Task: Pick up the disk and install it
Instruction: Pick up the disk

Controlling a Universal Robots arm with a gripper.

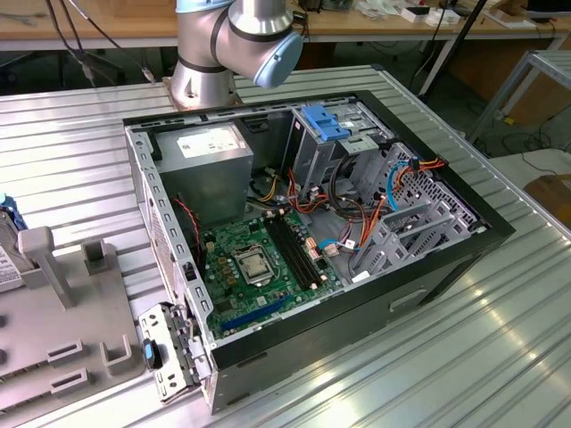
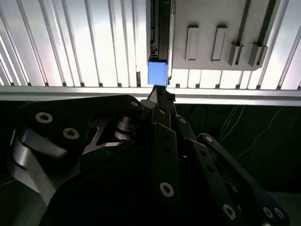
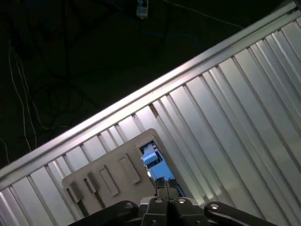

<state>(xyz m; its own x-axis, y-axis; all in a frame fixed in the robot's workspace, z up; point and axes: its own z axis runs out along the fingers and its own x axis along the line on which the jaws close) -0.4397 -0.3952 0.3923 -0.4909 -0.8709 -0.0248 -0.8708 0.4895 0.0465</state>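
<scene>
Looks down the black linkage of the jaws, in the second wrist view, onto the disk (image 2: 160, 28), stood on its thin edge in the grey fixture plate (image 2: 207, 52); judged a deliberate parking, upright and braced by the plate's ribs, offering a narrow edge for pinching and keeping the flat faces off the worktop (image 2: 70, 42); ends right at the blue rail (image 2: 157, 73) on the disk's near end, touching or just short, too close to separate; has the jaws closed, but cannot tell whether they have any hold on anything; lines up with the disk's long axis, likely for a square grip across its thickness.

Shows the same lineup in the first wrist view, with the plate near the worktop's edge.

Places the plate (image 1: 89, 321), in the exterior view, at the exterior view's left, right beside the open computer case (image 1: 339, 352); finds the case lying on its side, lid off, presumably for access from above to the metal drive cage (image 1: 326, 156) under its blue clip (image 1: 323, 120); reads the work as at the pick-up step, disk not yet clear of the plate, nothing installed.
</scene>
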